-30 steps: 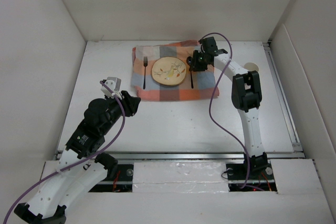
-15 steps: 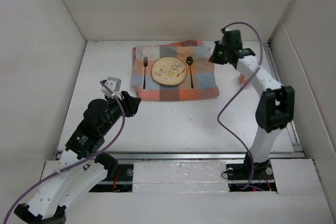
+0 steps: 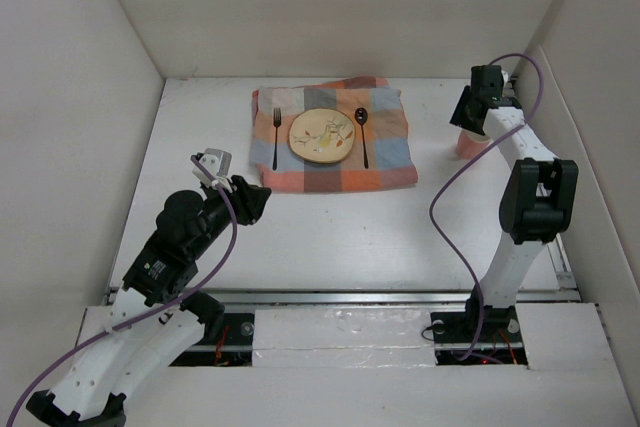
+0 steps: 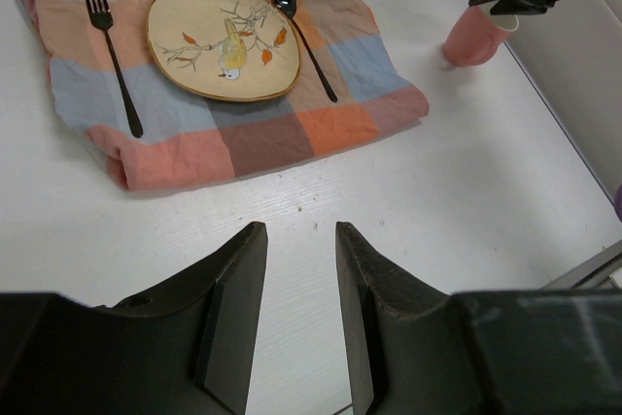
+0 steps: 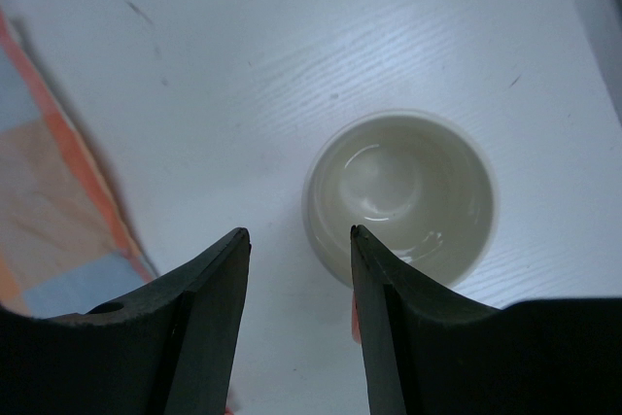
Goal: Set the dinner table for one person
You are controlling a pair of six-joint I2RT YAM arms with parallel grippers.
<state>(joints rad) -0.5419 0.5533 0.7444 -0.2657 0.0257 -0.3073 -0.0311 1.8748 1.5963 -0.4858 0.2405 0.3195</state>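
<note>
Right claw was seen parted and empty above a cup on the white worktop.
Its jaws were set moderately apart, and the pink, pale-lined cup was seen just to one side of the gap, not between them, near the worktop's far right side. Left claw was held narrowly parted and empty over bare worktop, short of the checked cloth, on which a plate was laid between a fork and a spoon.
</note>
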